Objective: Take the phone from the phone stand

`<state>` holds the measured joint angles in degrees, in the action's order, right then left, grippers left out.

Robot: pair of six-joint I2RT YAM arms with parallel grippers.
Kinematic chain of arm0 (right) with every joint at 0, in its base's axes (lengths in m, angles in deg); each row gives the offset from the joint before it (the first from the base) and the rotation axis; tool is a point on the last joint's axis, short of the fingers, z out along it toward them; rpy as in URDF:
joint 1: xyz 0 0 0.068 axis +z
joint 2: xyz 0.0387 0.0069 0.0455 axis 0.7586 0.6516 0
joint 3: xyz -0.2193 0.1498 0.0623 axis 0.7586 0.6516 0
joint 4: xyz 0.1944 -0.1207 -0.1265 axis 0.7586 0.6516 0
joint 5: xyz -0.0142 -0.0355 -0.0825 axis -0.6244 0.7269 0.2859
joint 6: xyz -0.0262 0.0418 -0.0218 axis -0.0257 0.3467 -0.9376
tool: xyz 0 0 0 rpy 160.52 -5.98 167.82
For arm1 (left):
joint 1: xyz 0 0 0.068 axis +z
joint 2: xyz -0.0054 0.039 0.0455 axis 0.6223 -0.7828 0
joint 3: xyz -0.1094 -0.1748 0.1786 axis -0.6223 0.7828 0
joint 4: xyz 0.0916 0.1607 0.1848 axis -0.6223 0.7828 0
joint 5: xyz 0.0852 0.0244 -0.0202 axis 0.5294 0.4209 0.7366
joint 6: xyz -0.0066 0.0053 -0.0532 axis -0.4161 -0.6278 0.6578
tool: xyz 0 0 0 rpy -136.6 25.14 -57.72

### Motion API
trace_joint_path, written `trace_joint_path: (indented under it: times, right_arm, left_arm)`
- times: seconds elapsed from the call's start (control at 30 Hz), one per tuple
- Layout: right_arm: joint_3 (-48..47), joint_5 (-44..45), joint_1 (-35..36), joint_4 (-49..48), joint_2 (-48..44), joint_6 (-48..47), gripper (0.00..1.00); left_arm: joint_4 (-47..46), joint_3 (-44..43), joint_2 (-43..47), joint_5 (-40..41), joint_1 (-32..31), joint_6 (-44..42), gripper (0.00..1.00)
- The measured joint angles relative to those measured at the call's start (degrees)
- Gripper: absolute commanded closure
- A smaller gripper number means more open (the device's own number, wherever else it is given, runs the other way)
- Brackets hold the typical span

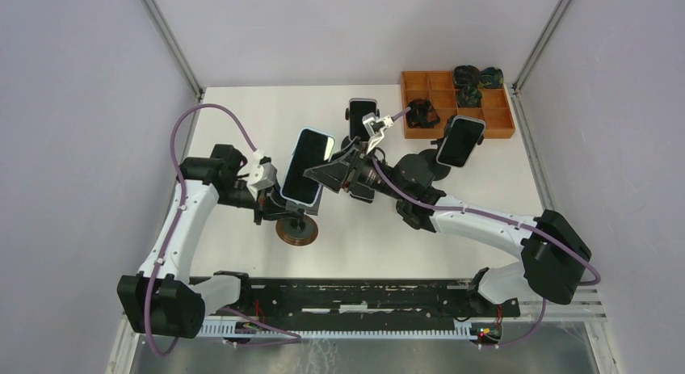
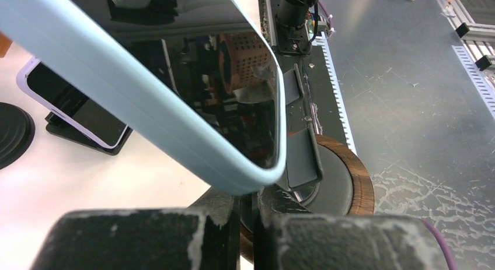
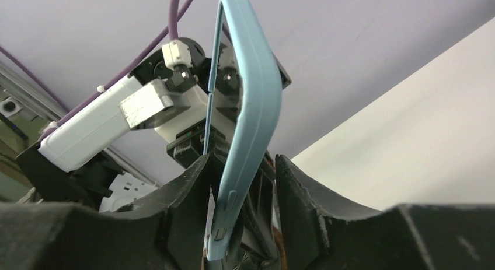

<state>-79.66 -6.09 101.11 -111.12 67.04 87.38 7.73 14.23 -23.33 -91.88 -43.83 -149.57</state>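
Two open fingers point(image 3: 303, 194) of your right tool point(image 3: 240, 165) are straddling the blue phone point(image 3: 245, 107). Your left tool point(image 2: 248, 223) is gripping the stand point(image 2: 338, 191) under the phone.

We find phone point(image 1: 307, 165) on phone stand point(image 1: 296, 229), left of table point(image 1: 242, 123) centre. Left gripper point(image 2: 248, 209) closed on stand stem, under phone. Right gripper point(image 3: 242, 182) in from right, one finger each side of phone edge. Behind, we see second phone point(image 1: 362, 118). Further right is third phone point(image 1: 460, 141), just before tray point(image 1: 499, 133) in far right corner.
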Motion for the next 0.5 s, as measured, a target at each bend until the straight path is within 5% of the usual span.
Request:
trace_joint_path:
  times: [0.27,0.5]
  right_arm:
    - [-2.6,0.1,-1.0,0.6,-0.2,-2.3,0.61]
    - [-4.9,-1.5,-2.4,0.6,-0.2,-1.8,0.96]
  left_arm:
    - [0.1,-0.5,-0.5,-0.2,-0.2,0.2,0.98]
    - [-0.1,-0.5,-0.8,0.2,-0.3,0.2,0.98]
